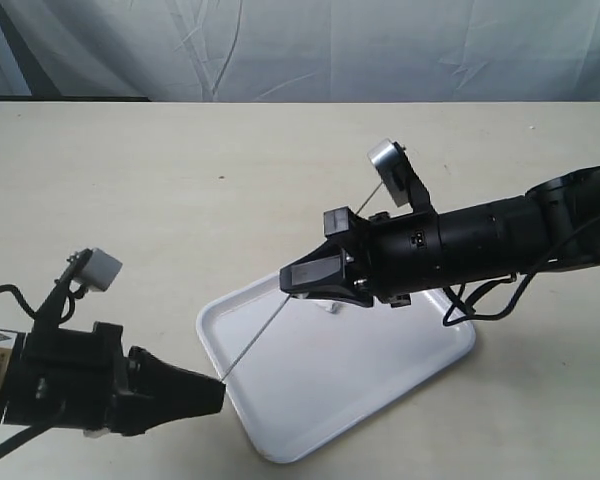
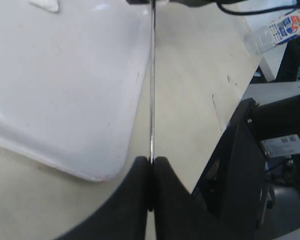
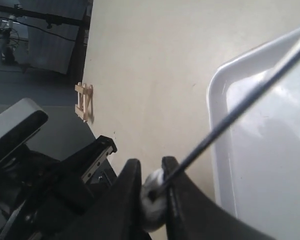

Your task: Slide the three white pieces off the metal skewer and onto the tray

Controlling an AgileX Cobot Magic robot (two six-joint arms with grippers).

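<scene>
Now the left gripper point(image 1: 216, 388), at eight o'clock of the tray point(image 1: 290, 425), is clenching the lower end of the metal skewer point(image 1: 260, 335), which is slanting toward one o'clock above the tray. The right gripper point(image 3: 151, 166) is pinching a white piece point(image 3: 151, 197) threaded on it. Another white lump point(image 2: 45, 4) is lying on the tray.
</scene>
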